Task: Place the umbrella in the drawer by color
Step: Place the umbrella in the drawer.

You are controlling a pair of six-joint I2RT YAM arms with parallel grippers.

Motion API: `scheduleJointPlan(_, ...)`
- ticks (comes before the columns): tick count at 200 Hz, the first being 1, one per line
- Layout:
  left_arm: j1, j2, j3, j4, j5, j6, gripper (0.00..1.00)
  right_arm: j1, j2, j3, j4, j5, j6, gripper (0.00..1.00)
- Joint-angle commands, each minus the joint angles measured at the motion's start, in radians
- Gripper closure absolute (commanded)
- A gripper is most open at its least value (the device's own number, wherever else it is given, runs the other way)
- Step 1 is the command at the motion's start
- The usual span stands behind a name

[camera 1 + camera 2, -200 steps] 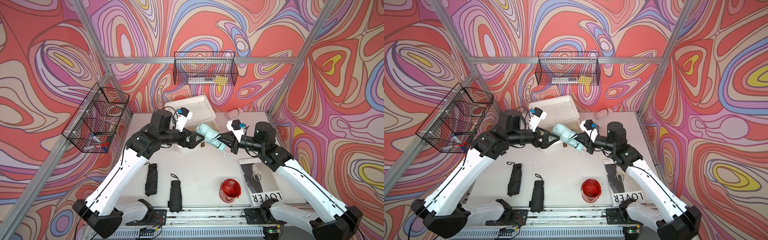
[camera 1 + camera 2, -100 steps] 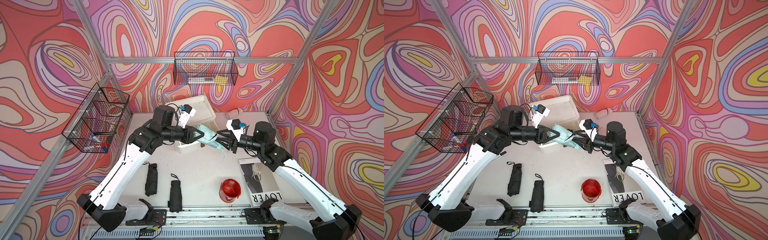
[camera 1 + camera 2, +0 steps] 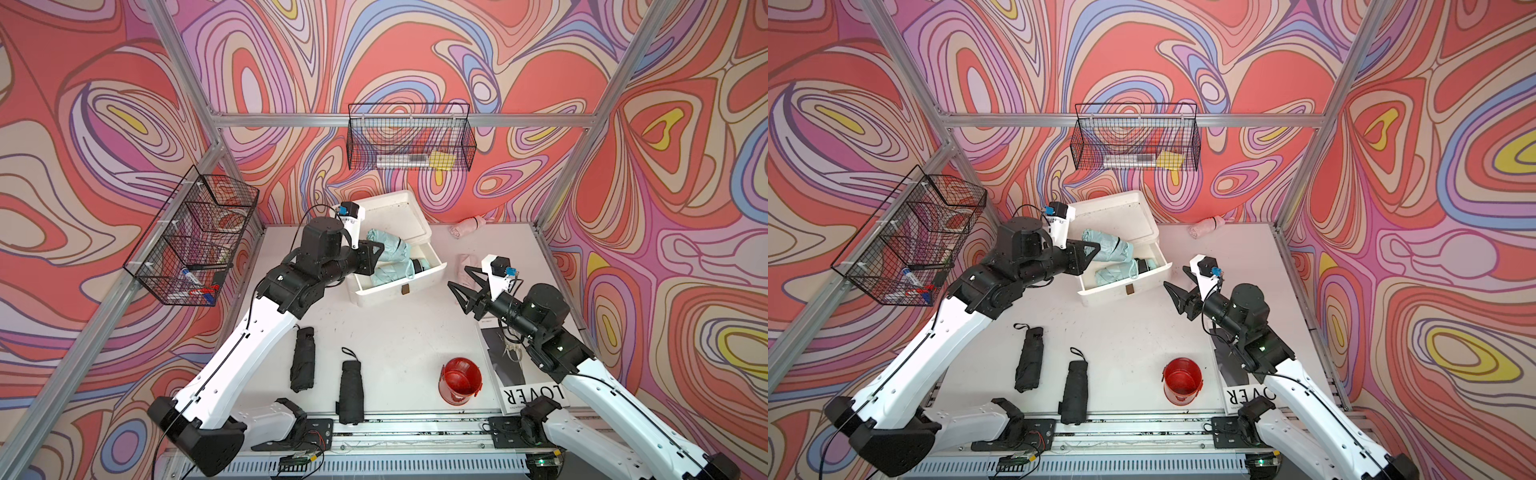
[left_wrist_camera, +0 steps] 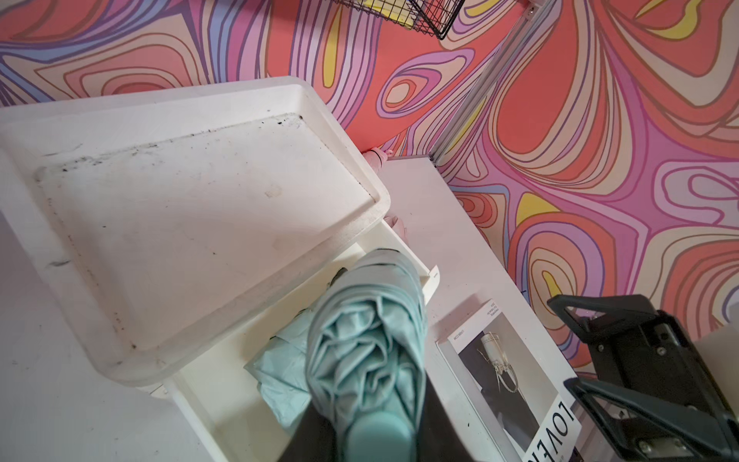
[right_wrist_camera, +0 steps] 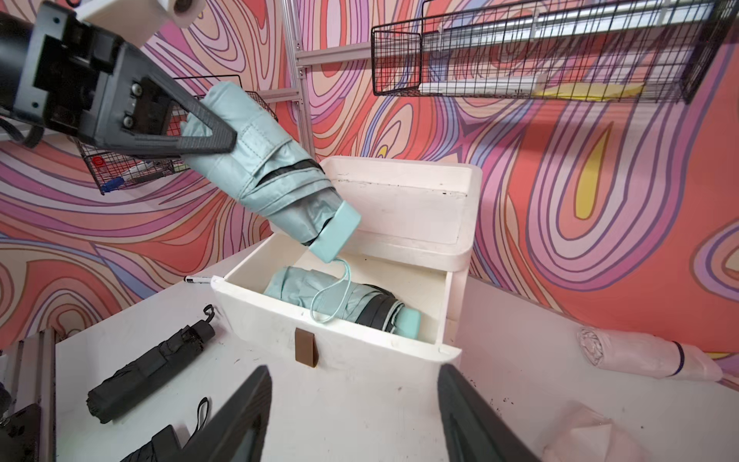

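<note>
Bright even overhead light, soft faint shadows, straight lines bowed in wrist views, right gripper (image 5: 352, 372) blurred beside its own lens.

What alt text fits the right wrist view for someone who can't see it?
The left gripper holds a mint umbrella tilted over an open white drawer where a second mint umbrella lies. Two black umbrellas lie on the table; the right gripper is open.

1. Book (image 3: 507, 370) at 4 o'clock in both top views: "LOVER" in big black letters on its white band, upside down.
2. In a top view (image 3: 1231, 365) an arm hides the "L".
3. Left wrist view (image 4: 500, 372): "LOVE", then cut off. The small print on the cover is unreadable.
</note>
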Motion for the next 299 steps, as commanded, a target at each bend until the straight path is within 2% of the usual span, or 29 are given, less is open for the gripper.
scheduleJointPlan(1, -0.009, 0.05, -0.006, 0.122, 0.019, -0.075, 1.0, 0.005, -0.027, -0.024, 0.033, 0.012, 0.049, 0.32)
scheduleJointPlan(28, -0.061, 0.101, -0.013, 0.106, -0.014, -0.065, 1.0, 0.005, -0.042, -0.032, 0.041, 0.002, 0.059, 0.32)
scheduleJointPlan(52, -0.115, 0.141, 0.017, 0.018, -0.112, -0.028, 1.0, 0.005, -0.046, -0.029, 0.036, -0.007, 0.06, 0.32)
scheduleJointPlan(83, -0.12, 0.15, -0.018, -0.032, -0.17, -0.033, 1.0, 0.005, -0.038, -0.027, 0.025, 0.006, 0.058, 0.32)
scheduleJointPlan(107, -0.12, 0.185, -0.008, -0.122, -0.297, 0.0, 1.0, 0.005, -0.029, -0.019, 0.015, 0.012, 0.058, 0.32)
scheduleJointPlan(152, -0.104, 0.194, -0.016, -0.095, -0.577, 0.136, 1.0, 0.005, -0.026, -0.015, 0.009, 0.016, 0.056, 0.31)
scheduleJointPlan(166, -0.088, 0.193, -0.001, -0.05, -0.527, 0.157, 1.0, 0.005, -0.024, -0.015, 0.007, 0.019, 0.054, 0.32)
scheduleJointPlan(182, -0.087, 0.19, 0.019, 0.006, -0.409, 0.161, 1.0, 0.005, -0.024, -0.012, -0.001, 0.019, 0.054, 0.31)
scheduleJointPlan(205, -0.088, 0.18, 0.039, 0.055, -0.235, 0.106, 1.0, 0.005, -0.03, -0.012, -0.01, 0.018, 0.053, 0.31)
scheduleJointPlan(223, -0.09, 0.151, 0.027, 0.086, -0.167, 0.058, 1.0, 0.005, -0.032, -0.014, -0.01, 0.015, 0.052, 0.31)
scheduleJointPlan(246, -0.104, 0.092, -0.042, 0.146, -0.144, 0.009, 1.0, 0.005, -0.029, -0.009, -0.013, 0.004, 0.053, 0.31)
scheduleJointPlan(281, -0.14, 0.044, -0.203, 0.216, -0.2, -0.077, 1.0, 0.006, -0.024, -0.007, -0.013, 0.001, 0.062, 0.31)
scheduleJointPlan(299, -0.141, 0.067, -0.234, 0.204, -0.226, -0.109, 1.0, 0.006, -0.017, 0.001, -0.024, 0.001, 0.071, 0.31)
